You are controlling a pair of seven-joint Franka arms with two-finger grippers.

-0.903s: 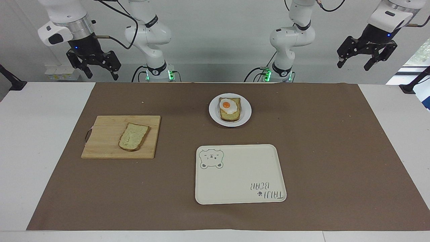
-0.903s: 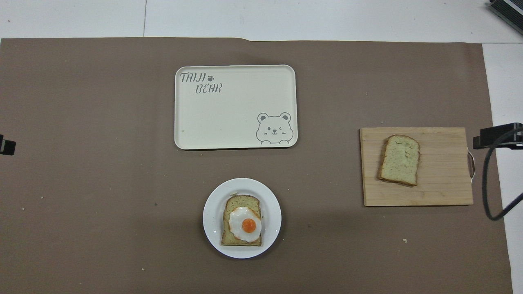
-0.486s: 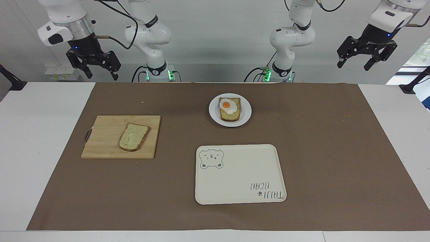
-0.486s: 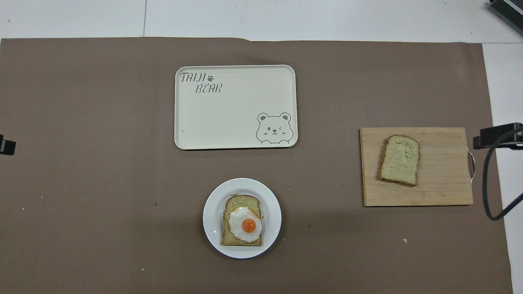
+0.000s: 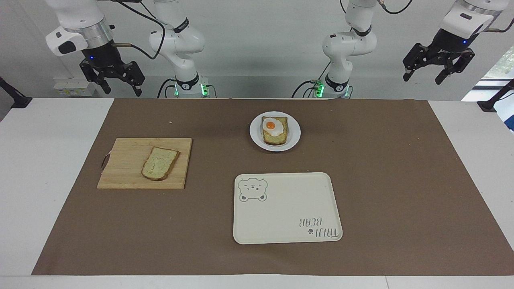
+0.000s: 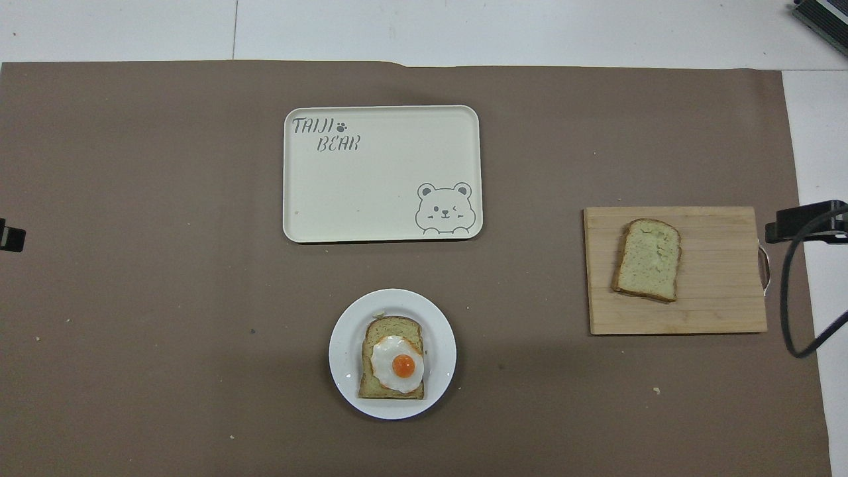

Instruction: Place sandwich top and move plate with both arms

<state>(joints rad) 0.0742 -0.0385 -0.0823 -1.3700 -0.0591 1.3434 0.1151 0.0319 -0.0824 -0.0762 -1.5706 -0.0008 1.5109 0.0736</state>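
Note:
The sandwich top [image 5: 160, 163] [image 6: 648, 260] is a plain bread slice lying flat on a wooden cutting board [image 5: 122, 176] [image 6: 715, 311] toward the right arm's end of the table. The small white plate [image 5: 294, 133] [image 6: 344, 344] sits near the robots and bears a bread slice with a fried egg [image 5: 271, 127] [image 6: 397, 365]. My right gripper [image 5: 123, 91] hangs open and empty, high in the air near the robots' edge of the table at the board's end. My left gripper [image 5: 423, 77] hangs open and empty, high at the table's other end. Neither touches anything.
A cream rectangular tray [image 5: 321, 180] [image 6: 298, 199] with a bear drawing lies farther from the robots than the plate. A brown mat [image 5: 381, 180] covers most of the white table. Black clamps [image 5: 14, 98] [image 5: 494, 100] stand at both ends.
Both raised grippers have shifted only very slightly. Nothing on the table has moved.

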